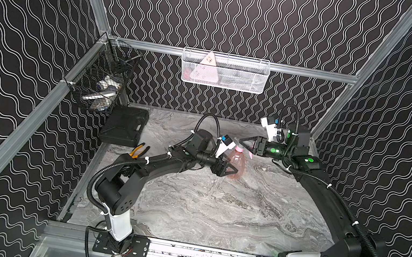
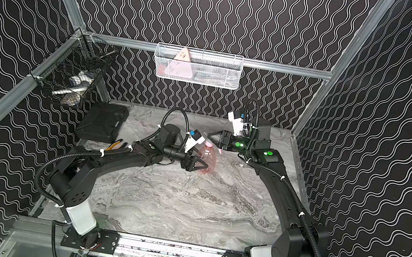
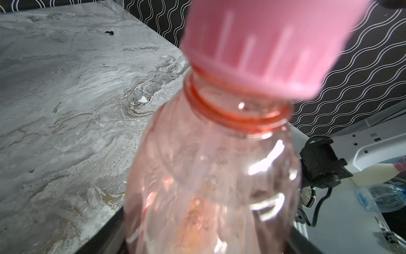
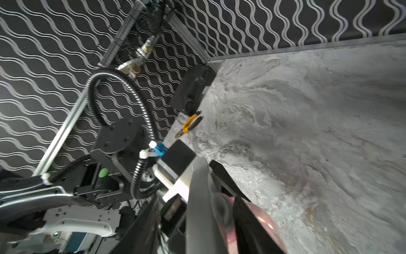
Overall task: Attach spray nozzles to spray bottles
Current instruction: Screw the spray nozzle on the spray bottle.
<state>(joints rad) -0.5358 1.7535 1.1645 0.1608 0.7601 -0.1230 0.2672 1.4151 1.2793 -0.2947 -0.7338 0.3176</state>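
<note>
- The spray nozzle (image 3: 263, 44) sits with its ribbed collar over the neck of the spray bottle (image 3: 219, 176); in the left wrist view the collar looks tilted and the neck ring shows bare beneath it, so I judge it not screwed home
- The bottle stands roughly upright mid-surface in both top views (image 1: 240, 163) (image 2: 208, 160); whether its base rests on the surface (image 1: 214, 207) I cannot tell
- Handling, as a judgement: thin, glossy and apparently empty, so light, easily dented and liable to spin under a turning force; best held across the wide belly, firmly but not crushingly; the nozzle is stiffer, and its ribbed collar is the place to take it for turning, not the trigger head
- The left hand (image 1: 234, 170) is closed partway onto the bottle's body, one finger each side
- The right hand (image 1: 240, 142) reaches in level at the nozzle top, fingers either side of something pink in its wrist view; whether they press on it I cannot tell
- Pliers (image 1: 139, 150) and a black case (image 1: 126, 125) lie close together
</note>
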